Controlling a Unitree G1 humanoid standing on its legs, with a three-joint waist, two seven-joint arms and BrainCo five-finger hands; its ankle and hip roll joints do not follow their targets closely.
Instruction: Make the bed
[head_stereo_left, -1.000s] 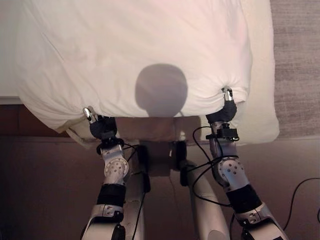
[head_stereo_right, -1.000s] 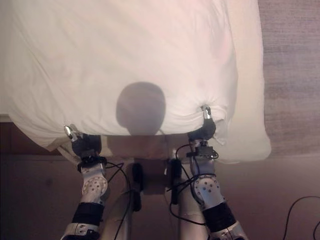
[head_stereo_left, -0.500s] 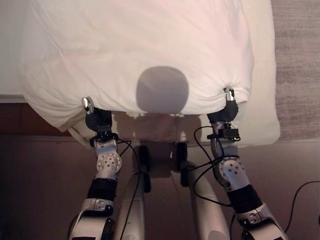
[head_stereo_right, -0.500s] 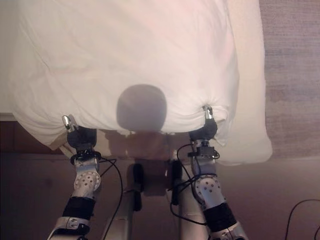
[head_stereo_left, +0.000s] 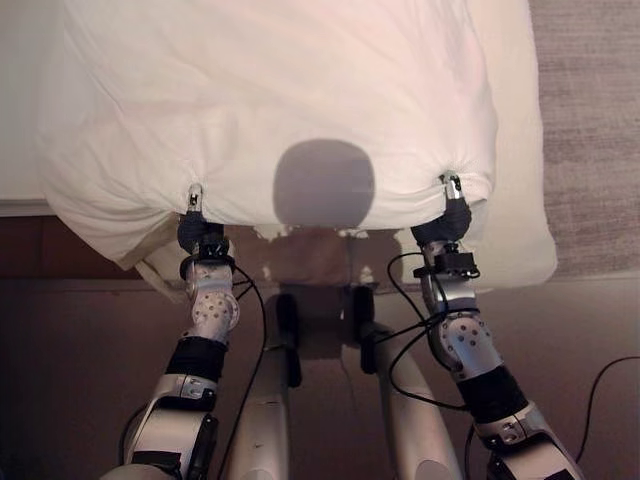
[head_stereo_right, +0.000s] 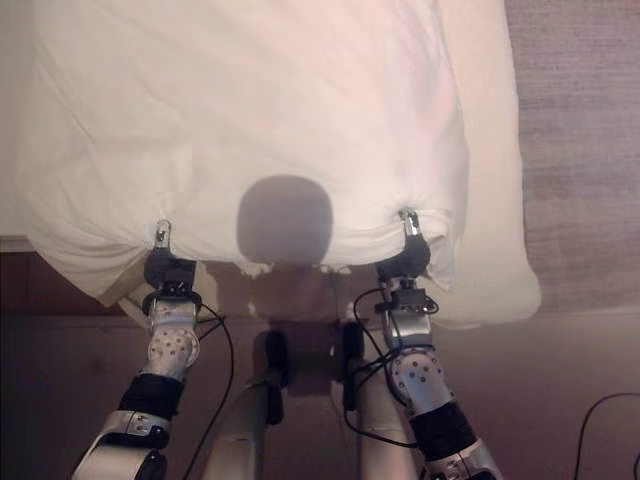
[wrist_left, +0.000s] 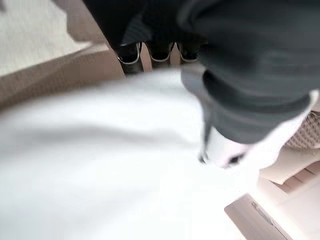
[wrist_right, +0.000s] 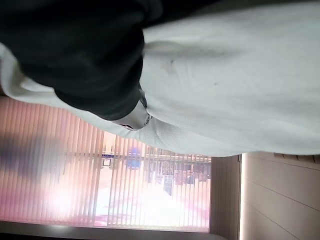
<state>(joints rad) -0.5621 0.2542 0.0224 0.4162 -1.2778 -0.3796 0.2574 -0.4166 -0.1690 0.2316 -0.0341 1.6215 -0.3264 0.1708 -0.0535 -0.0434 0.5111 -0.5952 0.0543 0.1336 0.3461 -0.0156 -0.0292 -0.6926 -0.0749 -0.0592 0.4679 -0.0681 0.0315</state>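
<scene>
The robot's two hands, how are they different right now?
The left hand is closing on the white duvet near a corner that sags below the bed edge, while the right hand grips where the edge sits higher and tighter. The left hand is a bit lower in the left eye view than the right hand. Same for both: each is at the duvet's near edge.

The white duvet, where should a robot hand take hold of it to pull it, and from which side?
Grip the white duvet along its near hem, coming from the foot of the bed. That edge hangs loose and gathers easily. The right robot hand already pinches it there and the left robot hand is closing on it, set wide apart toward the two corners, with cloth puckering at the right hand's pinch, so a pull should spread evenly.
</scene>
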